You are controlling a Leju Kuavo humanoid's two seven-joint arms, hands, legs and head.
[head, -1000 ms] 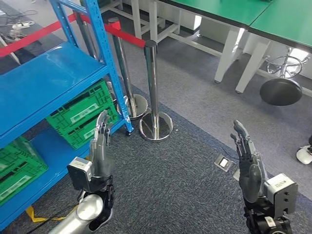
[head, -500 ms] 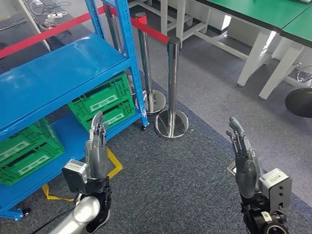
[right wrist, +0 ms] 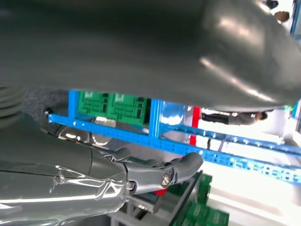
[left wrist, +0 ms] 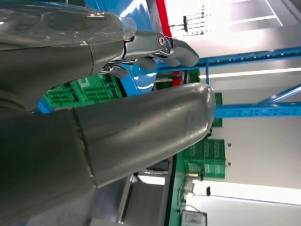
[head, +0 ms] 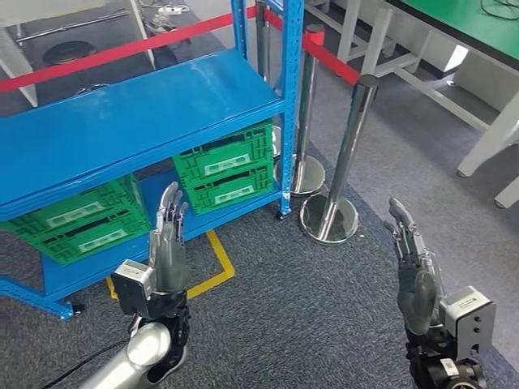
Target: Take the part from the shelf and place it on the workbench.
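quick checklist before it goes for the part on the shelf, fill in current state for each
1. Left hand free, fingers apart: ok.
2. Right hand free, fingers apart: ok.
3. Blue shelf ahead of the robot: ok.
4. Part located: cannot tell; the green crates on the lower level hide any contents.
5. Hands within reach of the crates: not ok, both hang short of the shelf.
6. Steel posts stand right of the shelf: ok.
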